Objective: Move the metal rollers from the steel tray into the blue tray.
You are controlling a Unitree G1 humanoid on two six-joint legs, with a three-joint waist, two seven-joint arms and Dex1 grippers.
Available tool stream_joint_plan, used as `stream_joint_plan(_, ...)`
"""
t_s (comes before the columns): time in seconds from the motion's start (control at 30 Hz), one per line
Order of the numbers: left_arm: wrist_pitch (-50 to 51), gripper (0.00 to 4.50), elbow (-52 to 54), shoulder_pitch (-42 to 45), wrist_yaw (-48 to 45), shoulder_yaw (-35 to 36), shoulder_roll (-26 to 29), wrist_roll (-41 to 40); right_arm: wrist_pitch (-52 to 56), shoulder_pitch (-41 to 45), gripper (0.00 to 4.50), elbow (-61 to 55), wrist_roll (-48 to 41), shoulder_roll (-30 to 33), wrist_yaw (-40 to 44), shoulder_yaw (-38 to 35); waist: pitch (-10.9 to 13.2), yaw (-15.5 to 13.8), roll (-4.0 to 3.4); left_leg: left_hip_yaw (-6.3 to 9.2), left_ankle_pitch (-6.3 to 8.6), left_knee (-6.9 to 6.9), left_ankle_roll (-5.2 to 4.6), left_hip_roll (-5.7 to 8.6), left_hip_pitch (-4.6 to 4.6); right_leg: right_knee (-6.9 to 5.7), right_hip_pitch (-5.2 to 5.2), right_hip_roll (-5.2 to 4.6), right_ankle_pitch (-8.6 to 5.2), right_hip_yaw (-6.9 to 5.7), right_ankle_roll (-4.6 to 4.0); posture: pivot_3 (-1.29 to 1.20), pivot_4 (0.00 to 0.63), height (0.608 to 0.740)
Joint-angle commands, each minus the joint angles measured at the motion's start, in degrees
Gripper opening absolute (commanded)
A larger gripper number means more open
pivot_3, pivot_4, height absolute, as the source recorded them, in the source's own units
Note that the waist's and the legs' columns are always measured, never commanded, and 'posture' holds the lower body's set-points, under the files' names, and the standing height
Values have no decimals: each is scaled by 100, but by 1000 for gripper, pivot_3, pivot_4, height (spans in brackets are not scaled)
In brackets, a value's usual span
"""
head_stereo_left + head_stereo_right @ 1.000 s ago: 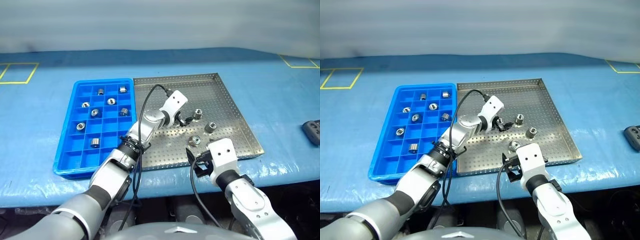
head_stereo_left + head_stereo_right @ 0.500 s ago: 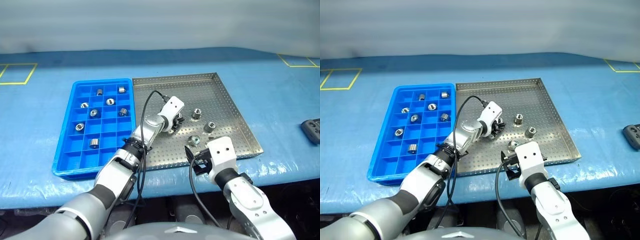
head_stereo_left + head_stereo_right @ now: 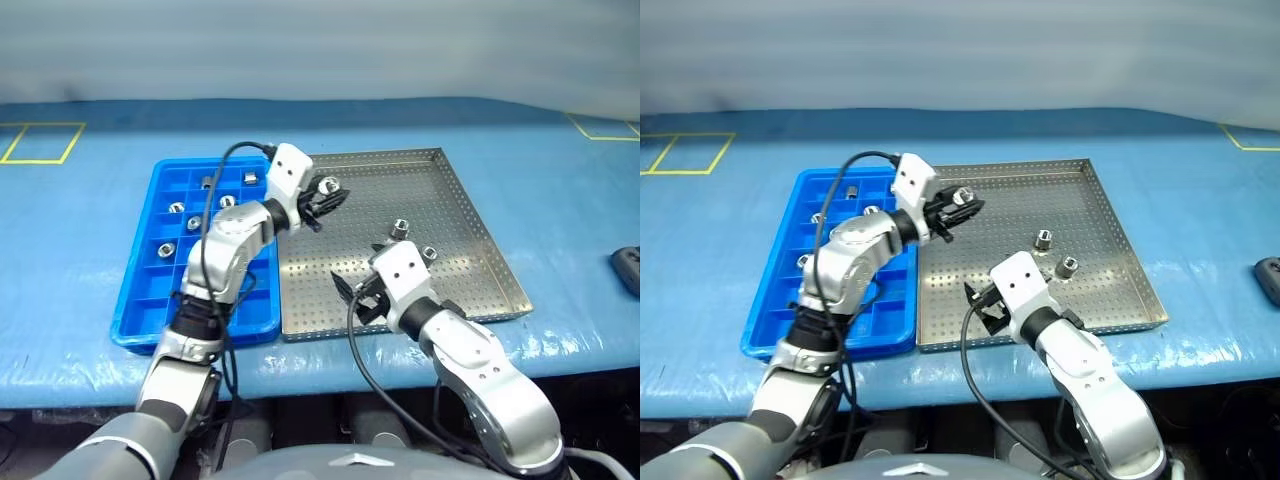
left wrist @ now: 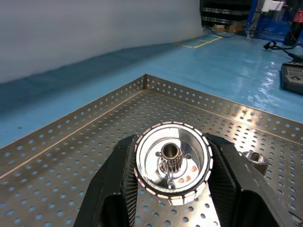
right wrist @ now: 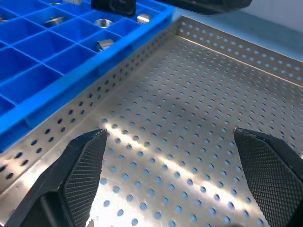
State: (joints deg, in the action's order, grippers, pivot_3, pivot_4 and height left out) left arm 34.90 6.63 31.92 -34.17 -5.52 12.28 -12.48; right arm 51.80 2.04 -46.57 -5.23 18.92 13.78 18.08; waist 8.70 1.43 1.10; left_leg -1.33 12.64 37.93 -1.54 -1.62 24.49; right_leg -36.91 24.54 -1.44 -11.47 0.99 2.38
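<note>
My left gripper (image 3: 325, 190) is shut on a shiny metal roller (image 4: 173, 168) and holds it in the air over the back left part of the steel tray (image 3: 470, 215), close to the blue tray (image 3: 150, 305). Two more metal rollers (image 3: 400, 229) (image 3: 429, 253) lie on the steel tray's perforated floor, right of centre. Several rollers (image 3: 177, 208) sit in the blue tray's far compartments. My right gripper (image 3: 350, 293) stands open and empty over the steel tray's front left area, its fingers (image 5: 80, 175) wide apart.
The two trays lie side by side on a blue-covered table, the blue one on the left. A dark device (image 3: 630, 265) rests at the table's right edge. Yellow tape squares (image 3: 40, 140) mark the far corners.
My left gripper shut on a roller in the steel tray, then lifted it up and left toward the blue tray. My right gripper moved left and forward over the tray's front.
</note>
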Motion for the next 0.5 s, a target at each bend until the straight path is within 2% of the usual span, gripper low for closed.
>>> stream_joint_plan(0.03, 155, 1739, 1276, -554, -208, 286, 604, -248, -321, 509, 4500, 296, -119, 36, 398, 234, 1, -100, 1, 0, 0, -1, 0, 1, 0, 0, 0, -1, 0, 0, 0, 171, 150, 740)
stream_joint_plan(0.2, 777, 1739, 2531, -1558, -58, 828, 1336, -561, -630, 999, 4500, 823, -204, 17, 849, 529, 4, -407, 4, 5, 0, -4, 0, -9, 5, 6, 0, -7, -3, -7, -5, 291, 150, 740)
stream_joint_plan(0.33, 1146, 1739, 3277, -2476, 182, 1281, 1834, -478, -910, 1326, 4500, 1265, -240, -73, 1187, 824, 4, -644, 4, 7, 0, 0, 1, -11, 5, 9, -2, -13, -5, -14, -7, 387, 150, 740)
stream_joint_plan(0.5, 1528, 1739, 3824, -3175, 458, 1707, 1989, -561, -1164, 1565, 4500, 1604, -247, -186, 1472, 1028, 7, -905, 1, 12, 0, 1, 3, -19, 5, 9, 0, -18, -7, -27, -9, 448, 150, 740)
